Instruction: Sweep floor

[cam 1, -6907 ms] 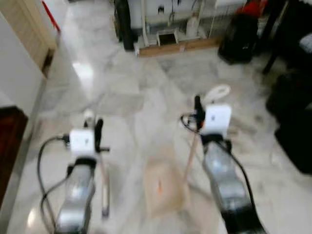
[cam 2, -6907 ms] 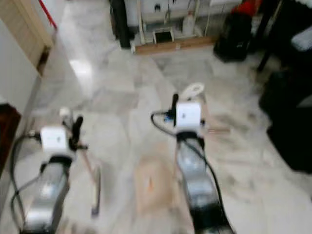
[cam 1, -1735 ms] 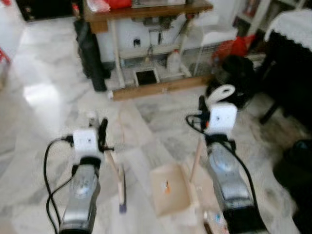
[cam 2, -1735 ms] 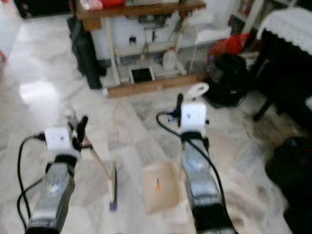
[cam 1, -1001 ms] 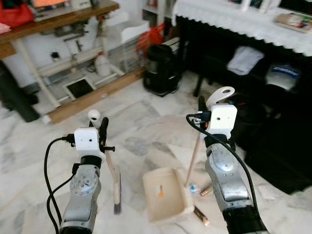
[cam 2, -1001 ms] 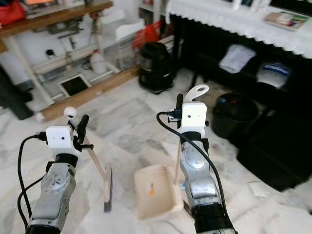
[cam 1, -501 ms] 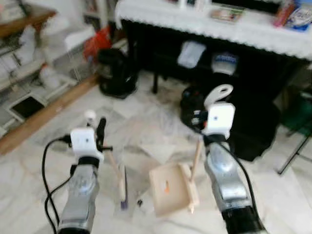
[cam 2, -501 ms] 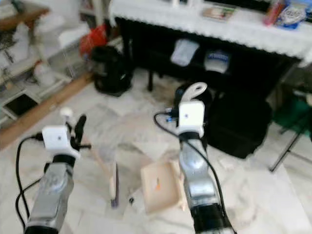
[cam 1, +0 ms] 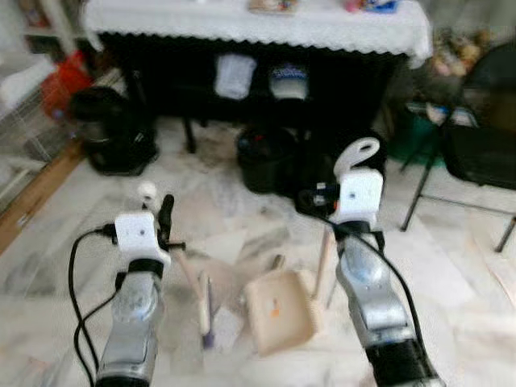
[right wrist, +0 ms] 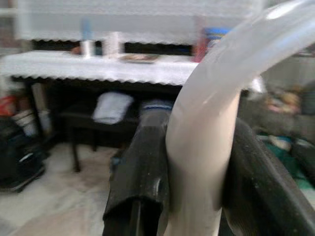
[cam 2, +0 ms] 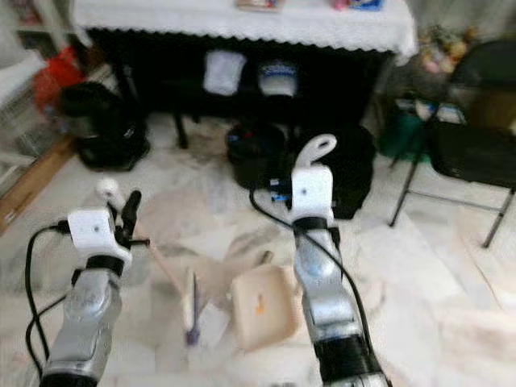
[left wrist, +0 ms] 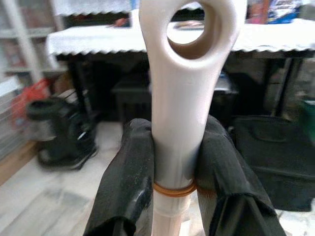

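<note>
Two tools, both in hand — left gripper (left wrist: 174,169) is clamped on the broom (cam 1: 205,302) handle, head down on the marble floor (cam 1: 476,298), and right gripper (right wrist: 197,162) is squeezing the dustpan (cam 1: 278,313) handle, pan just beside the bristles. I'd keep the pan lip flat and use short strokes toward it.

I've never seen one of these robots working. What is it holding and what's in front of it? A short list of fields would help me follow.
left gripper: shut on the broom handle
broom: brush end down on the floor
right gripper: shut on the dustpan handle
dustpan: beige, pan on the floor between the two arms
floor: pale marble tiles
ahead: dark table with white lace cloth, dark bags beneath it
to the right: folding chair
</note>
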### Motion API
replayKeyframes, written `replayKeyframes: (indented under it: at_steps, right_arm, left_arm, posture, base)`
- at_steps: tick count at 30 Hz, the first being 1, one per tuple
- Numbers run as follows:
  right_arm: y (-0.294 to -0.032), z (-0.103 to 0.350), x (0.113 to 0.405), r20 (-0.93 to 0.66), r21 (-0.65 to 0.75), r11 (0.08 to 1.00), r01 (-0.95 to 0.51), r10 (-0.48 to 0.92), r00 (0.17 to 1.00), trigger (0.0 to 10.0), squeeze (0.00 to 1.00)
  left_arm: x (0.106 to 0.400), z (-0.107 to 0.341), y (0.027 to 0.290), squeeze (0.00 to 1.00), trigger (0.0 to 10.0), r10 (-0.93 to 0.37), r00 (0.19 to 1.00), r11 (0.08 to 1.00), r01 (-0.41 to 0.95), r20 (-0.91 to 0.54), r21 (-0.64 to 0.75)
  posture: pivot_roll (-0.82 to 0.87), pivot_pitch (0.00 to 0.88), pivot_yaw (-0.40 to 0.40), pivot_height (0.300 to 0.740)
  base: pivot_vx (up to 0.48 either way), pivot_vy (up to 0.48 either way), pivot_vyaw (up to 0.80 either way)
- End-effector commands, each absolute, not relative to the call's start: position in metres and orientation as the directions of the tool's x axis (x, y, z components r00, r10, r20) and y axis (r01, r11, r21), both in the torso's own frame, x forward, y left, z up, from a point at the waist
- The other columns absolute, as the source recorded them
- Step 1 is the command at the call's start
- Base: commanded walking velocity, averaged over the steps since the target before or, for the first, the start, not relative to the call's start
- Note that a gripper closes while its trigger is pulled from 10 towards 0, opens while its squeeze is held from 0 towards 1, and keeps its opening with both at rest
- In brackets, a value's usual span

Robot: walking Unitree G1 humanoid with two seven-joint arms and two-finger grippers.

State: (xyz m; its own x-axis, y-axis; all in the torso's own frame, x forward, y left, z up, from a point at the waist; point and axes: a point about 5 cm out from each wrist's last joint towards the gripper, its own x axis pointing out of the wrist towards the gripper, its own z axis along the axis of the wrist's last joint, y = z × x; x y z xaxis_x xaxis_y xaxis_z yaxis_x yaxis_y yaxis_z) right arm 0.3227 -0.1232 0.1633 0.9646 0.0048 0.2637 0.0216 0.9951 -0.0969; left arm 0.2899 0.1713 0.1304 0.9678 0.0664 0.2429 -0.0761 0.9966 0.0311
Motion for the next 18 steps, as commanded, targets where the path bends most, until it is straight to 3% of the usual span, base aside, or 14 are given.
replayKeyframes:
  at_steps: [1, 3, 9, 13, 18]
  right_arm:
    - [-0.1199, 0.1733, 0.3228, 0.308, -0.108, 0.994, 0.016, 0.018, 0.951, 10.0, 0.00]
    - [-0.1198, 0.1733, 0.3228, 0.308, -0.108, 0.994, 0.016, 0.018, 0.951, 10.0, 0.00]
    - [-0.1196, 0.1738, 0.3226, 0.311, -0.109, 0.994, 0.014, 0.020, 0.950, 10.0, 0.00]
    - [-0.1191, 0.1767, 0.3213, 0.337, -0.112, 0.994, 0.015, 0.024, 0.941, 10.0, 0.00]
    - [-0.1185, 0.1765, 0.3212, 0.337, -0.110, 0.994, 0.012, 0.026, 0.941, 10.0, 0.00]
  left_arm:
    - [0.2898, 0.1376, 0.1743, 0.00, 10.0, 0.073, 0.958, 0.996, -0.085, 0.277, 0.031]
    - [0.2897, 0.1374, 0.1743, 0.00, 10.0, 0.073, 0.958, 0.996, -0.085, 0.276, 0.029]
    - [0.2895, 0.1377, 0.1745, 0.00, 10.0, 0.076, 0.958, 0.996, -0.087, 0.278, 0.029]
    - [0.2896, 0.1374, 0.1744, 0.00, 10.0, 0.076, 0.958, 0.996, -0.088, 0.277, 0.029]
    - [0.2897, 0.1376, 0.1744, 0.00, 10.0, 0.076, 0.958, 0.996, -0.086, 0.277, 0.026]
  posture:
    - [0.09, 0.103, 0.034, 0.740]
    - [0.09, 0.103, 0.034, 0.740]
    - [0.09, 0.103, 0.033, 0.740]
    - [0.08, 0.103, 0.033, 0.740]
    - [0.08, 0.103, 0.032, 0.740]
  base:
    - [0.000, 0.000, -0.79]
    - [0.000, 0.000, -0.79]
    - [0.000, 0.366, -0.79]
    - [0.000, 0.000, 0.00]
    - [0.000, 0.399, 0.00]
